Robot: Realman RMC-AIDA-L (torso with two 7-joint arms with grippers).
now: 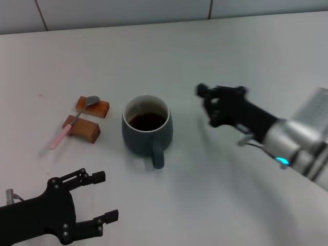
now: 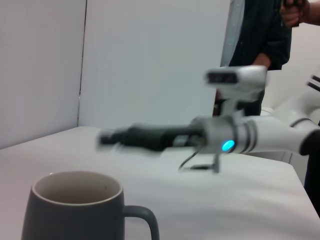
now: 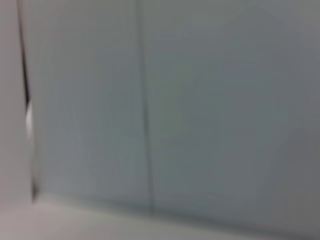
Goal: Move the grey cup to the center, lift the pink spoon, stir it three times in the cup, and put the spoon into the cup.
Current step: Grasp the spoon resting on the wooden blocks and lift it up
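Grey cup [image 1: 146,129] sits mid-frame in the head view, dark liquid inside, handle toward the lower edge. Pink spoon [image 1: 75,120] lies left of it across two wooden blocks [image 1: 87,120], long axis diagonal, bowl upper right, handle lower left. Left gripper [image 1: 97,197], fingers spread and empty at lower left, is the nearer one; right gripper [image 1: 211,106] hangs right of the cup, fingers nearly closed.

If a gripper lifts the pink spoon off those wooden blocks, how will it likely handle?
The pink spoon looks stiff and light: slim handle, metal bowl. Bridging two wooden blocks leaves room beneath for fingers, but a nudge could tip it off. The smooth, thin handle may twist in the grip.
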